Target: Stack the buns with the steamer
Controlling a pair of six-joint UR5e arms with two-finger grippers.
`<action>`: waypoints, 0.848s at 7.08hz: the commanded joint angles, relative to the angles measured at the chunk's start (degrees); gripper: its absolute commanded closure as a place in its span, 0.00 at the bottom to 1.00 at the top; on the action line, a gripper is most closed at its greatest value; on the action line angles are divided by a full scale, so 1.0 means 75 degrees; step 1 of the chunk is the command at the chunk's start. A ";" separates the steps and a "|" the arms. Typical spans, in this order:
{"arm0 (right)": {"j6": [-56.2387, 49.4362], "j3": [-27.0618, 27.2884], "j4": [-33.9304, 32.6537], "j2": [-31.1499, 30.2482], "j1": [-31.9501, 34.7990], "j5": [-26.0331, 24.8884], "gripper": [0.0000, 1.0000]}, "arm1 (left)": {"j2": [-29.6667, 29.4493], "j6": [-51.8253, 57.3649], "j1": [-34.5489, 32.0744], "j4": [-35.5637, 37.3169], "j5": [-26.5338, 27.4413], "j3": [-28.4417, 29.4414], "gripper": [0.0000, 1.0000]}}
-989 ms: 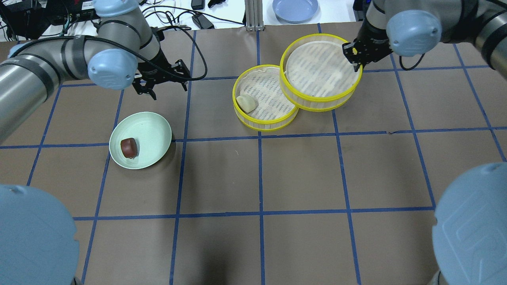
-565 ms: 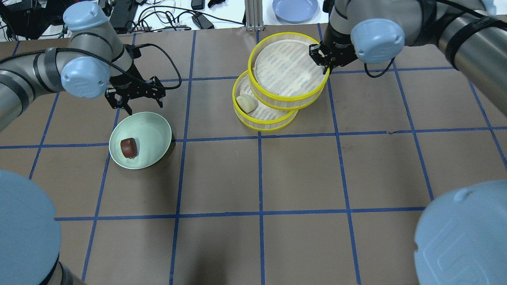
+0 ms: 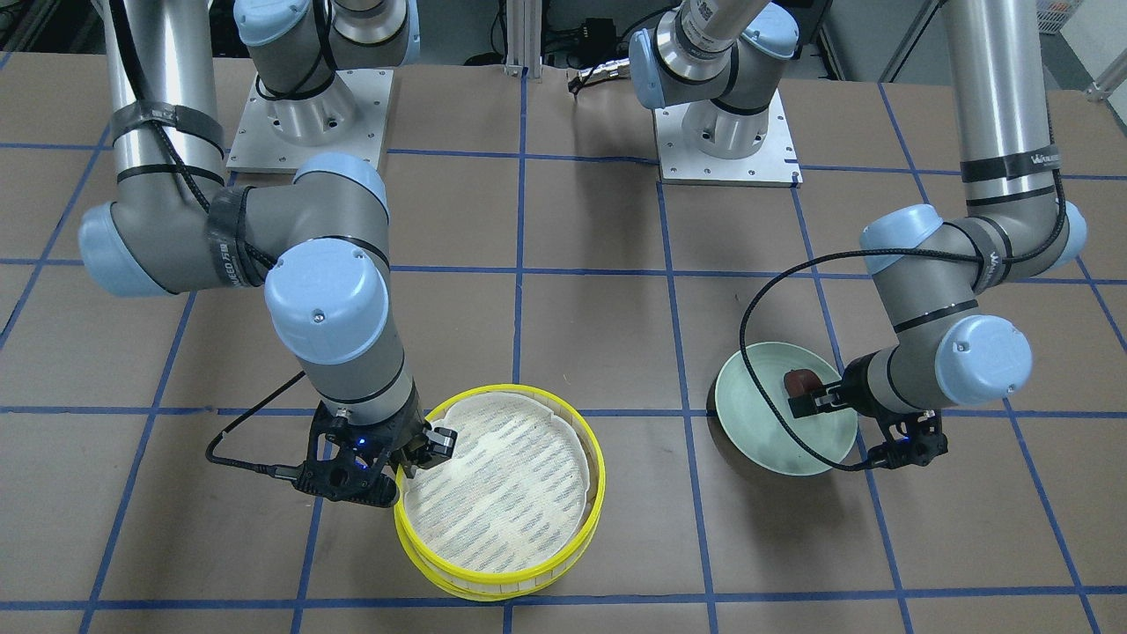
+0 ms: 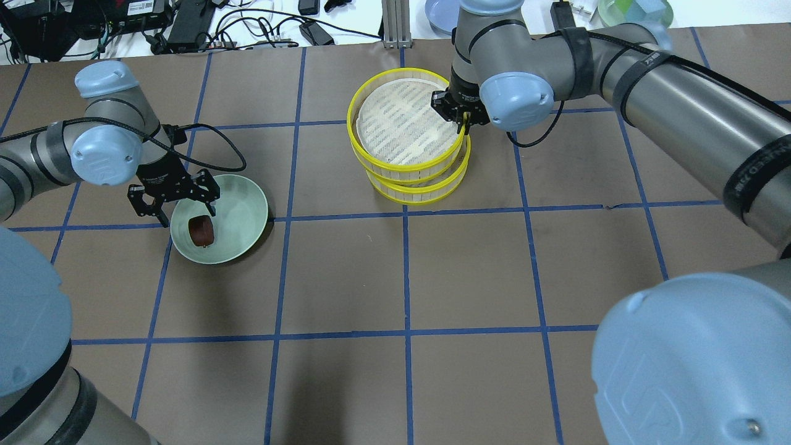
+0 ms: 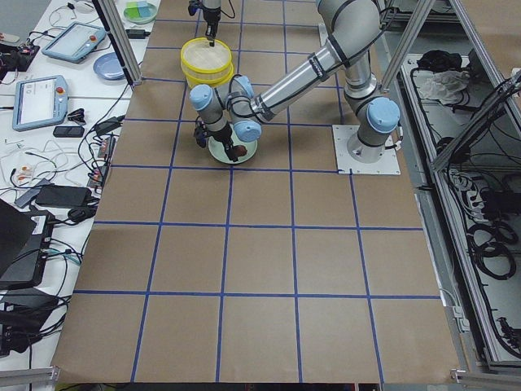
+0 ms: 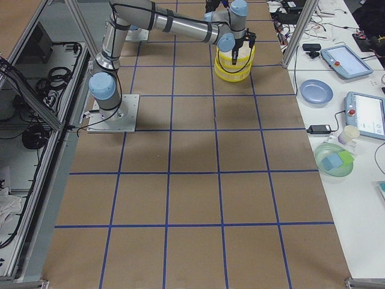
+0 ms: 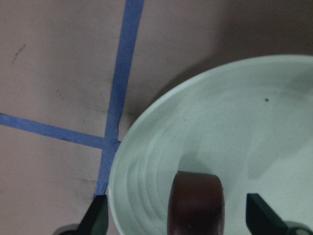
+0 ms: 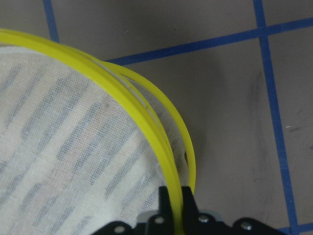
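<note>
My right gripper (image 4: 461, 122) is shut on the yellow rim of the upper steamer tray (image 4: 401, 123), which is empty. It holds that tray over the lower steamer tray (image 4: 426, 191), almost lined up. The wrist view shows the pinched rim (image 8: 174, 193) and the lower rim (image 8: 190, 161) just outside it. The cream-white bun is hidden under the upper tray. The dark reddish-brown bun (image 4: 201, 230) lies in the pale green plate (image 4: 244, 213). My left gripper (image 4: 175, 207) is open over the plate's far left edge. In its wrist view the bun (image 7: 195, 208) sits between the fingertips (image 7: 98, 218).
A blue plate (image 4: 440, 15), cables and power bricks lie on the white bench beyond the table's far edge. A green bowl with blocks (image 4: 636, 9) stands at the back right. Blue tape lines grid the brown table top (image 4: 469, 278).
My right gripper has carried the upper tray left, over the lower tray, covering the cream-white bun. My left gripper has moved toward me, from beyond the green plate to over the brown bun.
</note>
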 commanded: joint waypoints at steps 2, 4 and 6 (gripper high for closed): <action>0.0044 -0.0007 -0.0044 0.0094 -0.0015 -0.0180 1.00 | -0.0065 -0.0293 0.0018 -0.0010 -0.0689 0.0045 0.00; -0.0083 0.0040 -0.0044 0.0106 -0.0016 -0.0261 1.00 | -0.0147 -0.0304 0.0018 0.0095 -0.0677 0.0079 0.91; -0.0060 0.0064 -0.0032 0.0106 -0.0016 -0.0238 1.00 | -0.0136 -0.0445 0.0018 0.0095 -0.0701 0.0092 1.00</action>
